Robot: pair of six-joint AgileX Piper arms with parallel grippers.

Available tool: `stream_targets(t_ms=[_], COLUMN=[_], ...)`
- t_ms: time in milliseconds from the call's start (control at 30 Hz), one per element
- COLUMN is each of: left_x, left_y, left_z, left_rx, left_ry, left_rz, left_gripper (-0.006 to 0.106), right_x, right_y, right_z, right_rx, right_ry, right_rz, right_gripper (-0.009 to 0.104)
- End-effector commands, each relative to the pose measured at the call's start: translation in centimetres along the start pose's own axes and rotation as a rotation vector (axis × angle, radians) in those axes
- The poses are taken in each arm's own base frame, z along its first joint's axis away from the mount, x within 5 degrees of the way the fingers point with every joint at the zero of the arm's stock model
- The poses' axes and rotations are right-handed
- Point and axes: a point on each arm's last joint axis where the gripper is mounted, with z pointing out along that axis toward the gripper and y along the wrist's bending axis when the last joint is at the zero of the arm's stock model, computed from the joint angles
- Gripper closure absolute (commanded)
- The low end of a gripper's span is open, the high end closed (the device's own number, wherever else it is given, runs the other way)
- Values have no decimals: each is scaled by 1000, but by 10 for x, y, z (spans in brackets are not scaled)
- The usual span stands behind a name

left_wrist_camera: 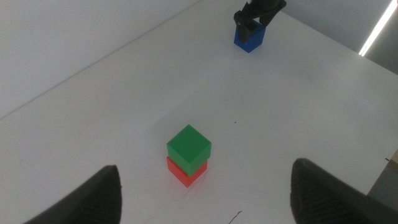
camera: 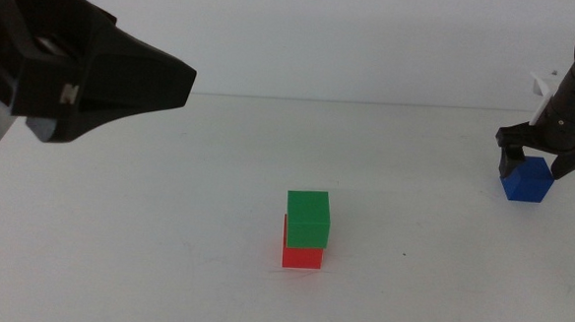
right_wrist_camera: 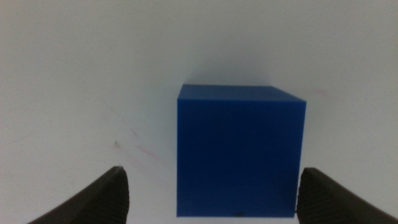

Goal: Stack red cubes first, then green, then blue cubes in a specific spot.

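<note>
- The small matte green cube [camera: 307,217] sits on the small matte red cube [camera: 300,254] near the middle of the plain white tabletop [camera: 164,253]; the green one is turned slightly and shifted a little off the red one's edges.
- The small deep blue cube [camera: 527,180] rests on the table well apart from the stack, on the right side.
- The right gripper [camera: 546,155] is lowered around the blue cube, jaws part open with the cube between them but not yet gripped; in the right wrist view the cube [right_wrist_camera: 239,152] sits off-centre, closer to one jaw.
- The step in hand looks like the grasp of the blue cube. To do it well, centre the jaws around the cube, square them to two opposite faces, then lower until the pads reach mid-height before closing.
- Placing will need care: the green top is skewed, so align to the green cube's faces and release gently.
- The left gripper [left_wrist_camera: 205,193] waits raised at the left, jaws wide and empty.
</note>
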Motion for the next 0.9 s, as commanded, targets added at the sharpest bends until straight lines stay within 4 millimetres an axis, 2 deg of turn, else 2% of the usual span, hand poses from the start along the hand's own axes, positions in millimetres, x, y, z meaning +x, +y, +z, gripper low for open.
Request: stream_targets(t_ms=[0, 133, 400, 533, 600, 833, 867], left_x=[-11, -11, -11, -11, -11, -11, -11], left_y=[-2, -2, -2, -2, -2, -2, -2], left_z=[-10, -10, -10, -10, -10, -10, -10], left_rx=[-3, -3, -3, -3, -3, -3, -3], left_ry=[-104, -104, -104, -104, -104, -104, -104], left_rz=[-6, -6, -6, -6, -6, -6, -6], left_gripper=[8, 8, 8, 8, 8, 8, 8], right_x=[-8, -11, -13, -14, -15, -15, -12], right_y=[-6, -6, -11, -12, -13, -15, -15], right_z=[-38, -38, -18, -15, -15, -17, -23], right_rx=[22, 23, 23, 28, 32, 33, 32], right_ry=[-127, -160, -140, -140, -151, -161, -142], right_rz=[0, 2, 24, 23, 24, 29, 24], right_gripper=[15, 15, 15, 18, 28, 79, 95])
